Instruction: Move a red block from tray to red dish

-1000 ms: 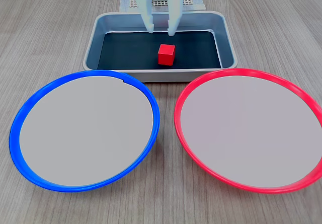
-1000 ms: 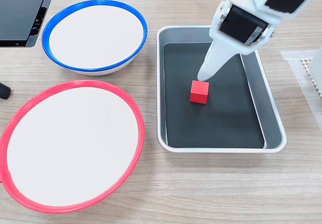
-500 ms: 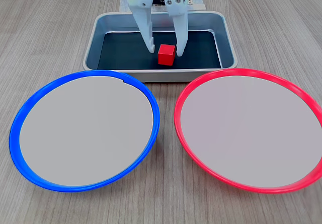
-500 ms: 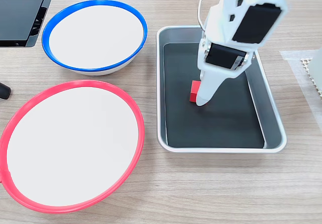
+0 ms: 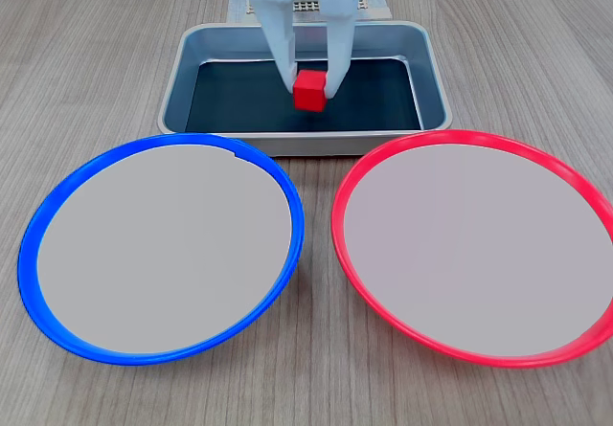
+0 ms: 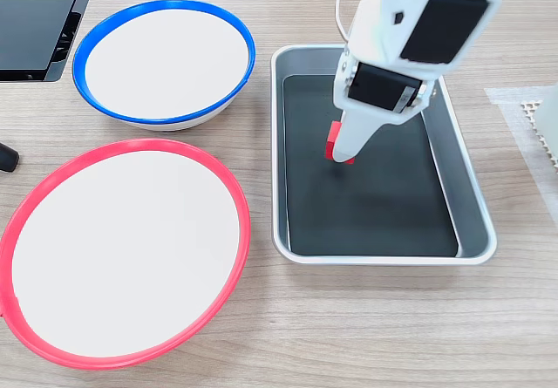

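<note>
The counter (image 5: 96,53) is a pale wood-grain surface, and it carries all the things in both fixed views. On it sit two large round dishes of the same size. The red dish (image 5: 337,217) has a bright red rim and a flat pale grey centre; in one fixed view it is at the lower right, and in the other fixed view it (image 6: 242,231) is at the lower left. The blue dish (image 5: 297,225) has a blue rim and lies just beside the red one, with a narrow strip of counter between them; it also shows in the other view (image 6: 248,57).

The tray (image 5: 433,91) is a silver metal rectangle with rounded corners, raised walls and a dark floor. It stands behind the two dishes in one view, and to the right of them (image 6: 471,231) in the other.

A white robot arm (image 6: 418,30) with black parts reaches down over the tray. Its gripper (image 5: 310,89) points down into the tray, and the two white fingers (image 5: 284,53) are clamped on the red block (image 5: 310,91), one finger on each side of it. The red block is a small cube inside the outline of the tray. In the other fixed view the block (image 6: 332,142) is mostly hidden behind a finger. From these pictures I cannot tell for sure if it touches the dark floor.
</note>
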